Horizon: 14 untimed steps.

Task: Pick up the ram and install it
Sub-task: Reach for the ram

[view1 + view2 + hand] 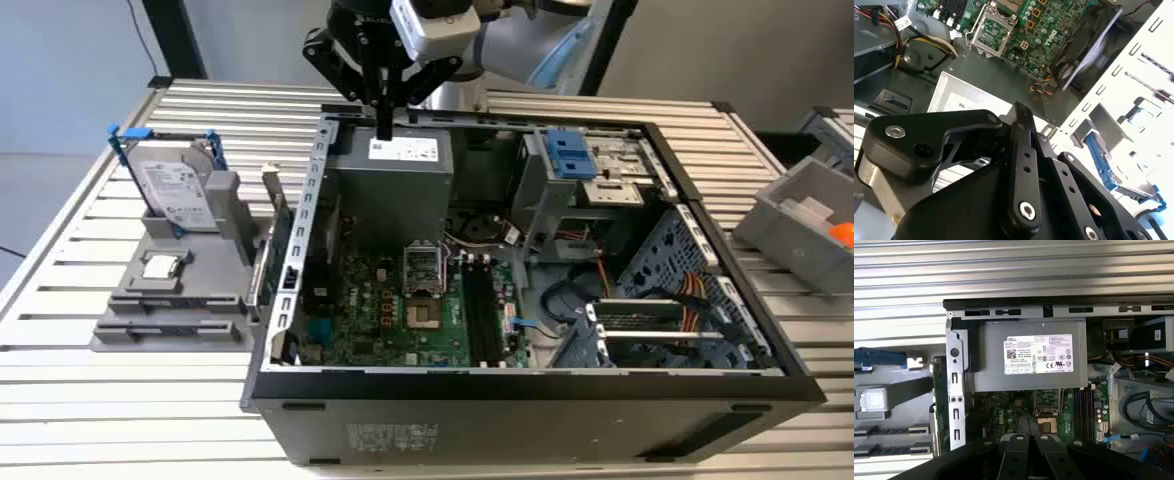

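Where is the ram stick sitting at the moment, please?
The ram sits in the long low slots at the front of the grey holder, on the exterior view's left, just outside the open computer case.

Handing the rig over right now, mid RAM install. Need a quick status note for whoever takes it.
Pincer: shut, nothing in it, hanging over the power supply at the far edge of the open case in the exterior view.
Ram: appears to be in the long low slots at the front of the grey fixture, just outside the case wall; not gripped.
Memory slots: black, look empty.
Done: nothing that shows.
Left: ram not yet picked up, not yet seated.
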Motion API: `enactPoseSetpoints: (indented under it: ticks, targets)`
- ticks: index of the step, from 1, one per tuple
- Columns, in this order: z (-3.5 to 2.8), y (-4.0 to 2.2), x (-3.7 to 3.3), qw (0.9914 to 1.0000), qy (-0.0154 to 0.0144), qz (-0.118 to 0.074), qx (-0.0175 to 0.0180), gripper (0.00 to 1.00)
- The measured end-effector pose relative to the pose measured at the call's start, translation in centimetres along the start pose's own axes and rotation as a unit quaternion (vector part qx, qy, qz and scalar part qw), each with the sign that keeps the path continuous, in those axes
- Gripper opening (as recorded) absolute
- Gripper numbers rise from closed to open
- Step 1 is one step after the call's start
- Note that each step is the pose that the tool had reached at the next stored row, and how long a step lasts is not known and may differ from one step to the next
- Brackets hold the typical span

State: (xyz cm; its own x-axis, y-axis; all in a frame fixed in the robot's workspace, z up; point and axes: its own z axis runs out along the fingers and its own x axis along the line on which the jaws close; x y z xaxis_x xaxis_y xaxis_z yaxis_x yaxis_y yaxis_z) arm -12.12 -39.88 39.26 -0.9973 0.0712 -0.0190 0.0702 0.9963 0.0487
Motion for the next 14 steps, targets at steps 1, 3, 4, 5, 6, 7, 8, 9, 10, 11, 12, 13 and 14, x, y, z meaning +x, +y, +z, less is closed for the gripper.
enactPoseSetpoints:
  ticks: [1,3,4,5,6,7,8,9,10,11,12,13,14]
  targets:
    - [0.0,0.0,0.0,1.0,0.0,0.0,0.0,0.0]
    - [0.0,0.0,0.0,1.0,0.0,0.0,0.0,0.0]
    - [0.0,0.0,0.0,1.0,0.0,0.0,0.0,0.0]
    - [0.0,0.0,0.02,1.0,0.0,0.0,0.0,0.0]
    - [-0.01,0.0,0.04,1.0,0.0,0.0,0.0001,0.0]
    - [0.0,0.0,0.07,1.0,0.0,0.0,0.0,0.0]
    - [0.0,-0.01,0.09,1.0,0.0,0.0,0.0,0.0]
    - [-0.01,-0.01,0.13,1.0,0.0001,0.0,0.0,0.0]
    - [0.0,-0.01,0.16,1.0,0.0,0.0,0.0,0.0]
    - [-0.01,-0.01,0.2,1.0,0.0,0.0,0.0,0.0]
    - [-0.01,-0.02,0.24,1.0,0.0,0.0,0.0,0.0]
    - [-0.01,-0.02,0.29,1.0,0.0,0.0,0.0,0.0]
    - [-0.01,-0.03,0.36,1.0,0.0,0.0,0.0,0.0]
